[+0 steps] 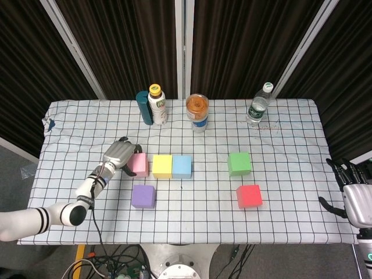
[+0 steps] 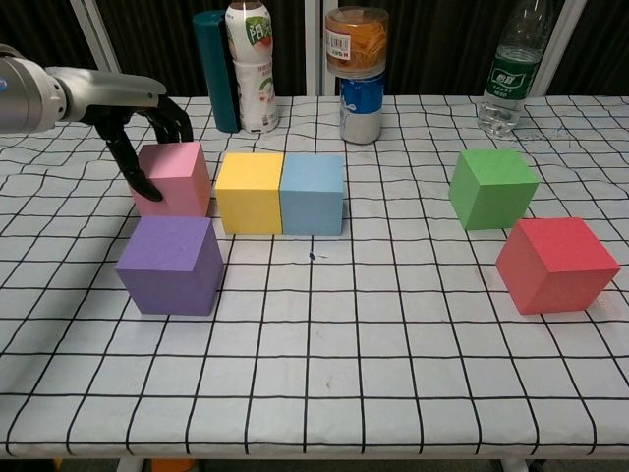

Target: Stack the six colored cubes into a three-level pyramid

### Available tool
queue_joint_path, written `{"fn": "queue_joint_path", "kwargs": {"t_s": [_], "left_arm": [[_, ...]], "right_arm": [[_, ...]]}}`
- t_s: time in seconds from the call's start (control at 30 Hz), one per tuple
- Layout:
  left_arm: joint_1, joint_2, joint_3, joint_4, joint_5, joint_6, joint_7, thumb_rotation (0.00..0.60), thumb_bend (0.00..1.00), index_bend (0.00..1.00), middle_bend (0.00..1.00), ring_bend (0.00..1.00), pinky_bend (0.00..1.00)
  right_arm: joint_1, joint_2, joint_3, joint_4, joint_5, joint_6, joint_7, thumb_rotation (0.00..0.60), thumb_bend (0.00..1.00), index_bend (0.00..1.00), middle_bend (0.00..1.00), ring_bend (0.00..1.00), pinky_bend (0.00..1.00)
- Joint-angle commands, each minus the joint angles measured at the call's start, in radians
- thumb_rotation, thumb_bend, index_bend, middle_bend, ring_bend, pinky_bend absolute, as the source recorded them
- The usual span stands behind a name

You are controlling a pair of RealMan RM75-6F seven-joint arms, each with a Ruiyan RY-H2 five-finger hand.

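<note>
Base row under way, by the look of it: left hand (image 2: 147, 123) wrapped around pink cube (image 2: 175, 177), thumb down the near-left face and fingers curled over the far top edge, so holding it rather than hovering. Just to the right of that hand, yellow cube (image 2: 250, 192) and blue cube (image 2: 313, 193) touching side by side, with only a narrow gap between pink and yellow. Just in front of the hand, purple cube (image 2: 169, 263), apart from the row. Well off to the right, green cube (image 2: 492, 187) and red cube (image 2: 556, 264), near each other but not touching. Right hand (image 1: 356, 195) idle beyond the table edge, fingers spread, holding nothing. Next, probably: closing that gap to bring pink flush against yellow without nudging the pair out of line, then letting go cleanly. Upper levels not yet begun.
</note>
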Motion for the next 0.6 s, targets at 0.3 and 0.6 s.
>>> {"fn": "queue_joint_path", "kwargs": {"t_s": [0.3, 0.6], "left_arm": [[-0.024, -0.036, 0.006, 0.022, -0.023, 0.005, 0.013, 0.600, 0.01, 0.41, 0.44, 0.28, 0.11], [-0.035, -0.055, 0.006, 0.042, -0.025, -0.005, 0.006, 0.600, 0.01, 0.41, 0.44, 0.28, 0.11]], "right_arm": [[-0.004, 0.005, 0.000, -0.003, 0.004, 0.001, -0.001, 0.600, 0.15, 0.00, 0.16, 0.00, 0.11], [-0.009, 0.005, 0.000, -0.001, 0.010, 0.003, 0.002, 0.600, 0.15, 0.00, 0.16, 0.00, 0.11]]}}
